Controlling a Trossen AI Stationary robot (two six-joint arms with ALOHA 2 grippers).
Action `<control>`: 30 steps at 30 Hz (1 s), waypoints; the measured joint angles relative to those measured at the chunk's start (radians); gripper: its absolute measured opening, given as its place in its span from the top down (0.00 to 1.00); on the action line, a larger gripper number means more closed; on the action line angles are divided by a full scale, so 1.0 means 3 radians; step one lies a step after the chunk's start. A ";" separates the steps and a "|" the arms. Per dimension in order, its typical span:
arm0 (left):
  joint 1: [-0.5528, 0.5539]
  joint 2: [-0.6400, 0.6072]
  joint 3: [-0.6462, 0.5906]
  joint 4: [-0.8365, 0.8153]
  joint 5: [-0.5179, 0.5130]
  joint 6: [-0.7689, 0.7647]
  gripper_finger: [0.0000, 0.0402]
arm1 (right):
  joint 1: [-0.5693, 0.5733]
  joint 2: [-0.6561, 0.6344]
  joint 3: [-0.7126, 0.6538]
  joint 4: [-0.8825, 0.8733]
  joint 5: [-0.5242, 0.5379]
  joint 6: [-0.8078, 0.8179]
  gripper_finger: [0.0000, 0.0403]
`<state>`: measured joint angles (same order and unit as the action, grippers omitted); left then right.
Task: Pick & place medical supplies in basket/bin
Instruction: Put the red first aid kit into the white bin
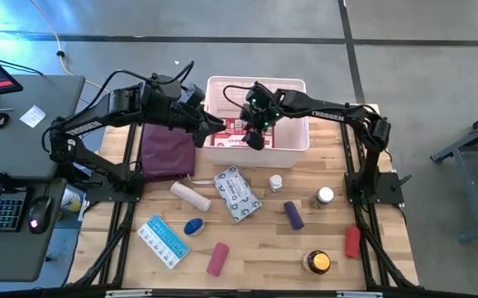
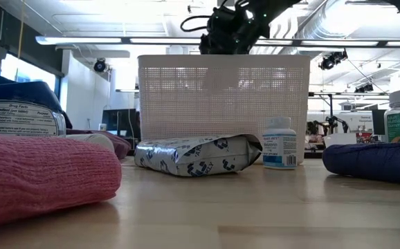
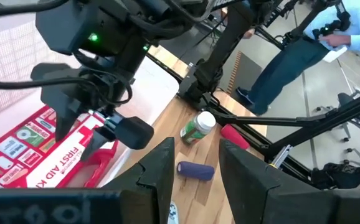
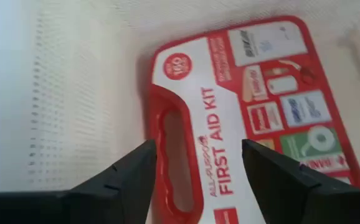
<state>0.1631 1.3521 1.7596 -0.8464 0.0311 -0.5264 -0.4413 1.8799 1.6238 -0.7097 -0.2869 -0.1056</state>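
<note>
The white slotted basket (image 1: pixel 293 91) stands at the table's far middle. The red first-aid case (image 4: pixel 230 124) rests inside it, handle (image 4: pixel 170 155) toward the basket's wall. My right gripper (image 1: pixel 255 136) hovers open just above the case; its fingers stand to either side of the handle (image 4: pixel 195 180) without touching. My left gripper (image 1: pixel 214 128) is open beside the basket's left wall (image 3: pixel 198 171). On the table lie the wipes packet (image 1: pixel 237 194), beige roll (image 1: pixel 191 196), blue-white box (image 1: pixel 163 241), pink roll (image 1: pixel 217 258), purple roll (image 1: pixel 293 214), red roll (image 1: pixel 352 242), small bottles (image 1: pixel 275 181) and amber jar (image 1: pixel 317 262).
A maroon fabric pouch (image 1: pixel 166 149) lies left of the basket, under my left arm. A small blue item (image 1: pixel 193 225) sits by the blue-white box. A desk with keyboard and mouse (image 1: pixel 7 207) stands left of the table. A person (image 3: pixel 304 43) stands in the room beyond.
</note>
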 joint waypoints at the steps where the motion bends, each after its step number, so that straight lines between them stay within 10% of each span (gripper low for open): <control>1: 0.0000 0.0006 -0.0001 -0.0009 0.0000 -0.0005 0.60 | -0.0011 -0.0001 0.0000 -0.0012 0.0035 0.0036 0.45; 14: 0.0000 0.0087 -0.0001 -0.0105 -0.0024 -0.0005 0.60 | -0.0186 -0.0086 -0.0020 -0.0093 0.0309 0.0431 0.55; 30: 0.0556 0.1075 -0.0001 -0.0019 0.0290 0.0152 0.60 | -0.0446 -0.1827 -0.0005 -0.1035 0.0248 0.0956 0.58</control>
<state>0.3300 1.6745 1.7593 -0.8520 0.1181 -0.4809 -0.5751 1.3317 1.6222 -1.0200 -0.2126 0.1811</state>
